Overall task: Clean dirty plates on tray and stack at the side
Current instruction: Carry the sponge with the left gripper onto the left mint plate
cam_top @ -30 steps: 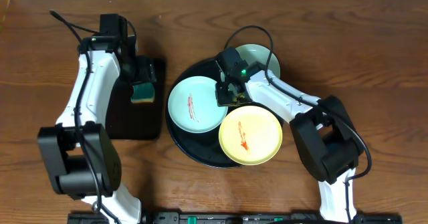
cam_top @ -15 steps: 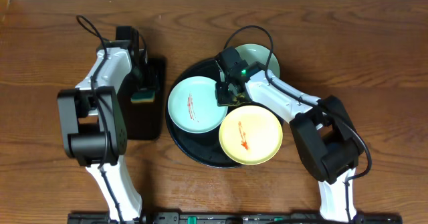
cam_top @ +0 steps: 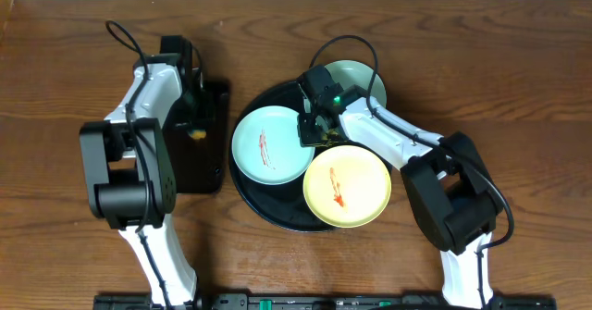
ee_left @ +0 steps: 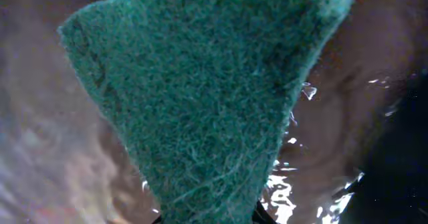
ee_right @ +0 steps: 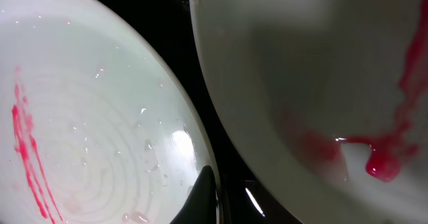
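On the round black tray (cam_top: 268, 206) lie a light blue plate (cam_top: 271, 145) with a red streak and a pale yellow plate (cam_top: 347, 185) with an orange smear. A mint plate (cam_top: 363, 77) lies at the back, half hidden under the right arm. My right gripper (cam_top: 314, 130) is shut on the light blue plate's (ee_right: 87, 117) right rim, one dark fingertip (ee_right: 204, 194) over its edge. A pale plate (ee_right: 321, 83) with a red smear lies beside it. My left gripper (cam_top: 194, 117) is shut on a green scouring sponge (ee_left: 200, 83), which fills the left wrist view.
A smaller rectangular black tray (cam_top: 199, 167) lies left of the round one, under the left gripper. A yellow bit of the sponge (cam_top: 197, 132) shows below that gripper. Brown wooden table (cam_top: 55, 88) surrounds both trays.
The left arm came down over the rectangular tray, and its gripper closed on the sponge, which now shows only as a small yellow bit from overhead. The right arm and plates stayed still.
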You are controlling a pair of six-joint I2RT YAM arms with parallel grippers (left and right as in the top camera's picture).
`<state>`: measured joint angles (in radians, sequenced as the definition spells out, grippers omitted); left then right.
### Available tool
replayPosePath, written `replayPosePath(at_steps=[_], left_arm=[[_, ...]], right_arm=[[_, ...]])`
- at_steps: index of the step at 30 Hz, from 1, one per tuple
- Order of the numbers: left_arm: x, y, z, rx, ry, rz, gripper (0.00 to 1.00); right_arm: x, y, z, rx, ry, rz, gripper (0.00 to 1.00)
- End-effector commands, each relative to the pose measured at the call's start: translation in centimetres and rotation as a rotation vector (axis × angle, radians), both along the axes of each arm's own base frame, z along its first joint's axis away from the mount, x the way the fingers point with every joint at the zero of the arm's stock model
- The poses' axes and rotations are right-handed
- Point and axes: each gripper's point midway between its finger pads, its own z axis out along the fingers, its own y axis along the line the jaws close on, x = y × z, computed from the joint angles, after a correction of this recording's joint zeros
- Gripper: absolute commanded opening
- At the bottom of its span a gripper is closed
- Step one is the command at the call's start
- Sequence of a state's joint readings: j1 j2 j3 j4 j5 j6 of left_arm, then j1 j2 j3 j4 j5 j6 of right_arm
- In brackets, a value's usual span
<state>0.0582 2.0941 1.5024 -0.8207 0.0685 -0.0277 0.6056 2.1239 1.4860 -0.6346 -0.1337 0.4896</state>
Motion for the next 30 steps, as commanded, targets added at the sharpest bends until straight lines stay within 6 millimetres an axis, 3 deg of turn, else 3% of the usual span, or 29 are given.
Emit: replayPosePath(at_steps=[1, 6, 10, 14, 18, 21, 27, 30], left_arm=[[1.9, 0.2, 6.6, 0.005, -0.158, 0.017, 0.08], [1.0, -2.3, 12.2, -0.103, -0.262, -0.013, 0.08], [-0.7, -5.7, 13.9, -0.166, -0.244, -0.032, 0.08], [-2.7, -8.3, 11.9, -0.187, -0.151, -0.033, 0.08], [-5.7, -12.4, 9.3, -0.252, -0.042, -0.111, 0.08], [-7.3, -13.9, 7.7, -0.247, 0.007, -0.145, 0.08], [-7.7, -15.3, 4.4, -0.255, -0.017, -0.122, 0.08], [-7.5, -14.2, 2.5, -0.200, -0.044, -0.039, 0.07]], right_arm=[[-0.5, 0.4, -1.3, -0.008, 0.022, 0.013, 0.01], [-0.5, 0.6, -1.3, 0.005, 0.023, 0.014, 0.01], [-0.5, 0.6, -1.2, 0.014, 0.028, 0.015, 0.01], [-0.5, 0.5, -1.2, 0.018, 0.035, 0.011, 0.01], [-0.4, 0.4, -1.2, 0.021, 0.038, 0.010, 0.01], [-0.5, 0.5, -1.2, 0.023, 0.039, 0.011, 0.01], [-0.4, 0.5, -1.2, 0.024, 0.039, 0.011, 0.01], [-0.6, 0.5, -1.2, 0.033, 0.047, 0.012, 0.01]])
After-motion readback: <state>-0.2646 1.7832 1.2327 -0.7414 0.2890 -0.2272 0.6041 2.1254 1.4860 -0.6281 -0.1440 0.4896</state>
